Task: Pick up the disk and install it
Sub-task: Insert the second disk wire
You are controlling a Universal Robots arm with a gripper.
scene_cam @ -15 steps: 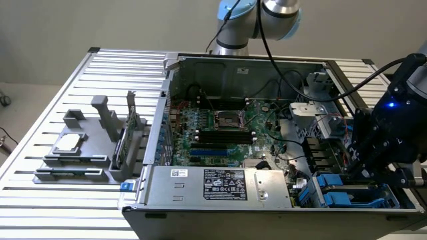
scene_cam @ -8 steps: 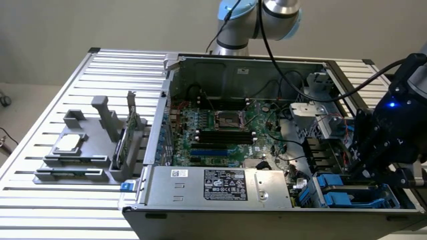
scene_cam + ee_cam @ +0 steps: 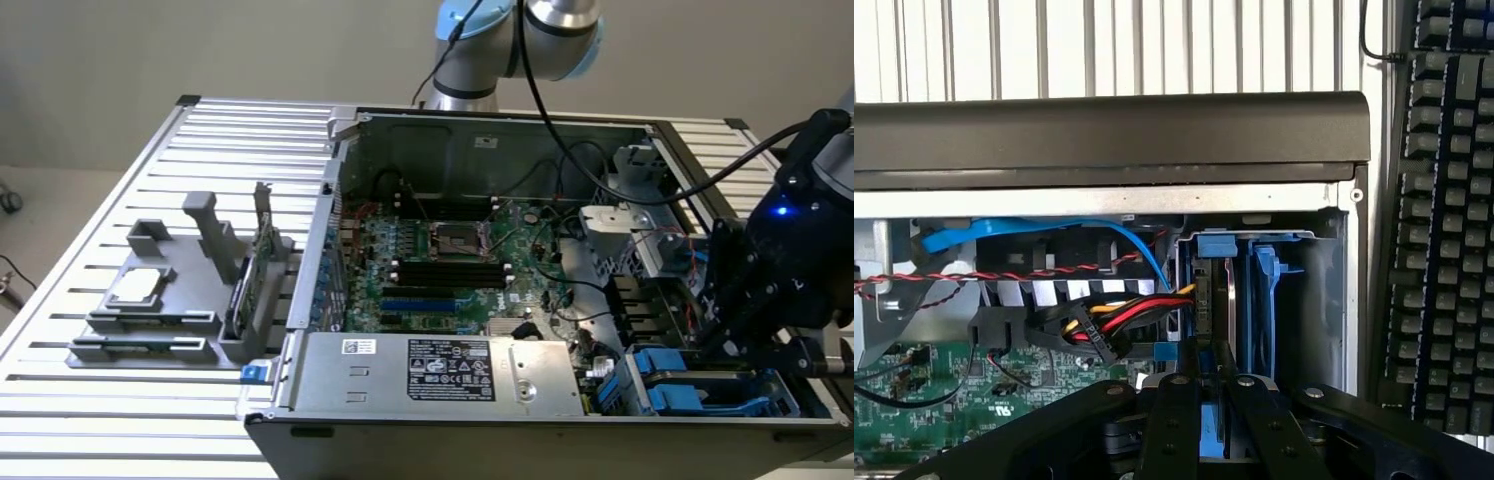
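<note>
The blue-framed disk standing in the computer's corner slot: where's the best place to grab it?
Probably by its blue plastic end: the silver-grey disk in blue rails stands on edge in the grey computer case, so only that thin edge faces out. Come straight in from the open side, as the black gripper does, fingers pinching both faces.

Blue-railed disk (image 3: 1216,300), green motherboard (image 3: 441,260), black fingers (image 3: 1179,420), red-yellow-black cables (image 3: 1124,318)

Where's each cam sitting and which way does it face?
Exterior view: off the arm, raised, looking down into the open computer case on a slatted table; shows the arm and the hand over the blue drive bays.
Wrist view: on the wrist, looking past the fingers into the bays; the hand is closed on the disk, edge-on in its slot; a keyboard beyond.
Shared: hand, disk bays, case.
</note>
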